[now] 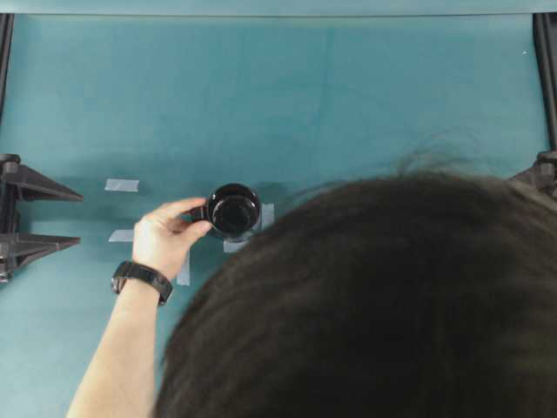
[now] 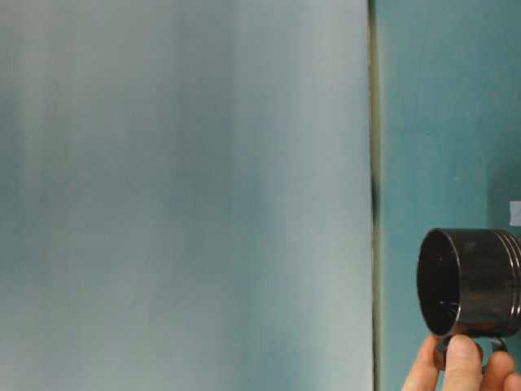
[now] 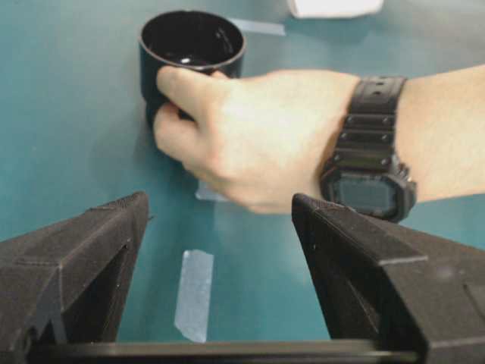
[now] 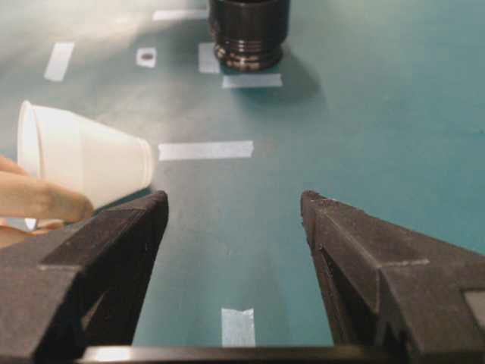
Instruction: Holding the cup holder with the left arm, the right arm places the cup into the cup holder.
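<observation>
The black cup holder (image 1: 233, 211) stands upright on the teal table, and a person's hand (image 1: 165, 239) grips its small side handle. It also shows in the left wrist view as the cup holder (image 3: 192, 45) and far ahead in the right wrist view as the cup holder (image 4: 248, 30). The white cup (image 4: 83, 159) lies on its side with a person's finger (image 4: 38, 199) against it. My left gripper (image 1: 78, 218) is open at the left edge, well short of the holder, as the left gripper (image 3: 220, 205) shows with nothing between its fingers. My right gripper (image 4: 235, 201) is open and empty too.
A person's head of dark hair (image 1: 365, 305) covers the lower right of the overhead view and hides most of the right arm. A wrist with a black watch (image 3: 371, 167) crosses in front of my left gripper. Tape strips (image 4: 206, 150) mark the table.
</observation>
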